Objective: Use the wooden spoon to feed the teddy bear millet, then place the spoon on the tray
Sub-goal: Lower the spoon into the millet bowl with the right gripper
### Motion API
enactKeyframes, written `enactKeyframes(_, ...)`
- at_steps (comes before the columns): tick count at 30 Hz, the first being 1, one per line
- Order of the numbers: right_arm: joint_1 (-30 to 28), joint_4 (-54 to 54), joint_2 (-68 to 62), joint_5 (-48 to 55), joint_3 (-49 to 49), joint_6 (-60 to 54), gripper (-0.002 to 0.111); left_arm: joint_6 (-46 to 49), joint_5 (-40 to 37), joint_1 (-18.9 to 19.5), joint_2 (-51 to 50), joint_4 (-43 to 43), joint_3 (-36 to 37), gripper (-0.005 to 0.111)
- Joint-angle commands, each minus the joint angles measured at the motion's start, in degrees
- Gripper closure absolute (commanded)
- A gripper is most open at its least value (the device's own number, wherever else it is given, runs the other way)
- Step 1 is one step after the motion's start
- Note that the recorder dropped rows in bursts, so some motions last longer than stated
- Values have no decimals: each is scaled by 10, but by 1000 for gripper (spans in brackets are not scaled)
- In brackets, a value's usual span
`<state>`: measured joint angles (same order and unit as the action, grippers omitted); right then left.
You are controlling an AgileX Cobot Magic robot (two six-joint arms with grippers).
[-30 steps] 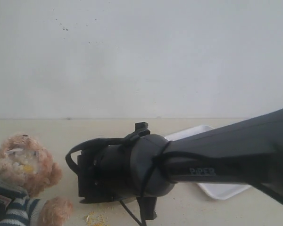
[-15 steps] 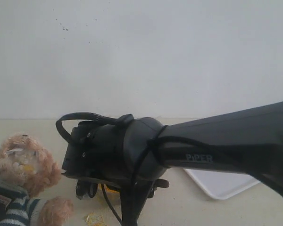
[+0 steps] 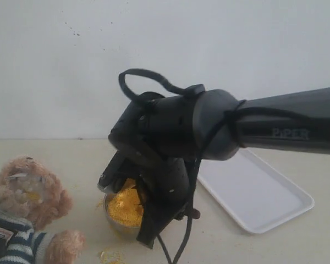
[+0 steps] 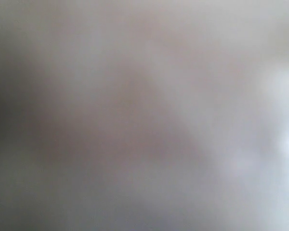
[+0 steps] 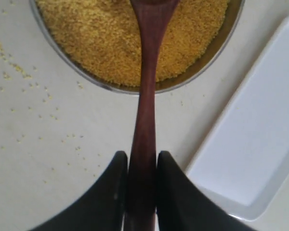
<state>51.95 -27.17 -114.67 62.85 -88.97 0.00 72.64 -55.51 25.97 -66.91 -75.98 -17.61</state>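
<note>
Filling steel bowl: millet; wooden spoon tip over millet.

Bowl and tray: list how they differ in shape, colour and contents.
Shape: the bowl is round; the tray is rectangular with rounded corners. Colour: the bowl is grey metal; the tray is white. Contents: the bowl is heaped with yellow millet, while the tray's visible surface is bare. Both rest on the same pale table, close together but apart.
</note>
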Motion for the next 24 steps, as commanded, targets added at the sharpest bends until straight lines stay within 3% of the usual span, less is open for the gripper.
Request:
enactKeyframes(1,-27,43,21,2,-3,-11,108,3,-8,1,4,-11,1,103)
enactKeyframes(9,-85,230,43,12,-3,-99,108,3,-8,1,4,-11,1,103)
enactKeyframes(24,-114,281,68,41,-3,-154,108,3,-8,1,4,-11,1,103)
